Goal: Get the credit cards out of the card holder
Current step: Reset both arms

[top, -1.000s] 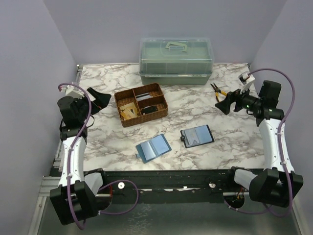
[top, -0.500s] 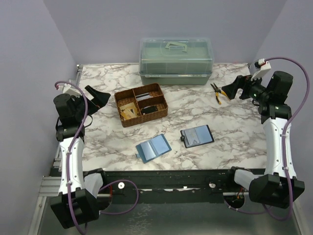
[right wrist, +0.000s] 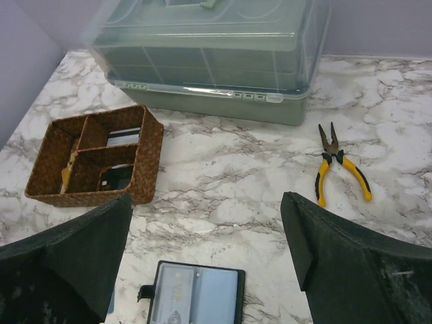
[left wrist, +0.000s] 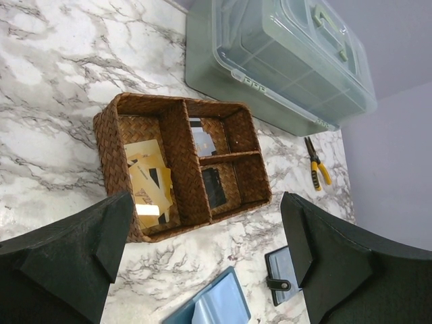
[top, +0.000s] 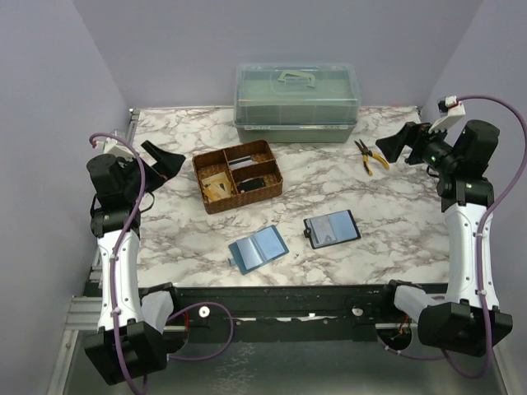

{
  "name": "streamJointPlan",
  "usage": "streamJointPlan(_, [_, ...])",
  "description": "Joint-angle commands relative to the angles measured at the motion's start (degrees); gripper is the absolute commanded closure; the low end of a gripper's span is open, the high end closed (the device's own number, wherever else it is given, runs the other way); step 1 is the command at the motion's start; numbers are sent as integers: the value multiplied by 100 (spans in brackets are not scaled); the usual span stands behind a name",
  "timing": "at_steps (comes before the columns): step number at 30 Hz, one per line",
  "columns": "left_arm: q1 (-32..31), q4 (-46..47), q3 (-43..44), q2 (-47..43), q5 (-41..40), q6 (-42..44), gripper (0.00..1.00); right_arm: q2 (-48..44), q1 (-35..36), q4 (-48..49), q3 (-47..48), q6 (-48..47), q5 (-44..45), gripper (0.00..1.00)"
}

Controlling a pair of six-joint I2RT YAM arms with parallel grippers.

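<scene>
The card holder (top: 332, 229) lies open on the marble table, right of centre near the front: black with a blue-grey inside. In the right wrist view the card holder (right wrist: 196, 295) shows a pale card (right wrist: 174, 298) in its left pocket and a snap tab at its left edge. The left wrist view catches only its tab corner (left wrist: 280, 273). My left gripper (top: 162, 156) hangs open above the table's left side, empty. My right gripper (top: 397, 146) hangs open and empty above the far right, well away from the holder.
A light-blue flat folder (top: 258, 248) lies open left of the holder. A wicker basket (top: 237, 175) with three compartments holds yellow and dark cards. A lidded green-clear box (top: 296, 103) stands at the back. Yellow-handled pliers (top: 368, 155) lie under my right gripper. Purple walls close in both sides.
My right arm has swung up and to the right, away from the pliers. My left arm has risen a little. Nothing on the table moved.
</scene>
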Motion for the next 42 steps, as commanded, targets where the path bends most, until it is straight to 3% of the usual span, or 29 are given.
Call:
streamJointPlan(1, [29, -207, 142, -150, 124, 54, 1, -66, -48, 204, -48, 381, 240, 1])
streamJointPlan(21, [-63, -364, 236, -207, 97, 285, 1, -315, -44, 126, -227, 334, 330, 1])
streamJointPlan(25, [-180, -673, 401, -181, -234, 763, 1, -331, -43, 134, -260, 321, 350, 1])
streamJointPlan(32, [-870, -1457, 769, -179, -2020, 1774, 1, -335, -44, 186, -319, 354, 359, 1])
streamJointPlan(42, [-990, -1537, 813, -221, -1919, 1886, 1, -328, -51, 223, -297, 428, 288, 1])
